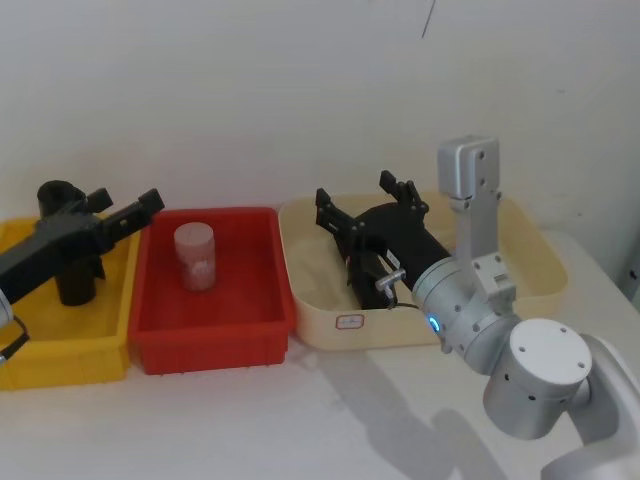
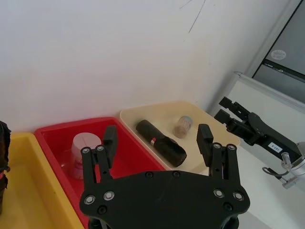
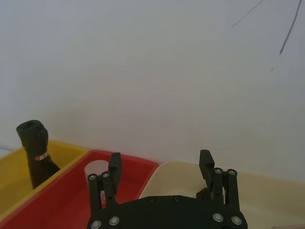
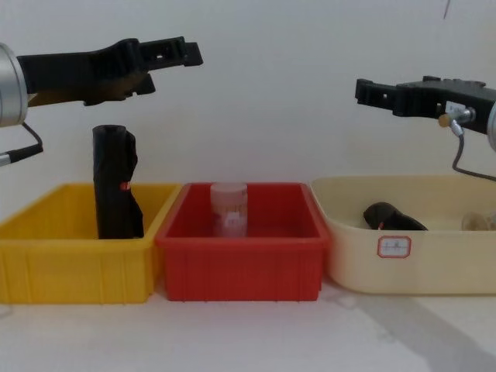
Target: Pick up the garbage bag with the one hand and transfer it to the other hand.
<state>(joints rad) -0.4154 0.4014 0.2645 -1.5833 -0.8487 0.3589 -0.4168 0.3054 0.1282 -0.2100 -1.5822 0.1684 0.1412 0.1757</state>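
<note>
The garbage bag [image 2: 164, 145] lies on its side on the floor of the cream bin [image 1: 400, 325]. It is black, soft and lumpy. Nothing is touching it. A small jar [image 2: 183, 125] sits near it in the same bin.

The right hand [image 1: 357, 190] hangs in the air above the cream bin, well over the bag. Its arm has a blue light. Its two long black fingers [image 1: 325, 200] are spread wide apart. There is nothing between them.

The left hand [image 1: 128, 203] is far off on the other side, up in the air above the yellow bin [image 1: 60, 360]. Its fingers [image 2: 110, 136] are spread wide too, and it holds nothing. It touches nothing.

A thin black bundle [image 4: 116, 186] stands up in the yellow bin, below the left hand. It has a small red mark on it.

Between the yellow bin and the cream bin is a red bin [image 1: 210, 335]. A see-through jar [image 1: 195, 256] stands in it.

All three bins sit side by side on the white surface [image 1: 300, 430], in front of a white wall.
</note>
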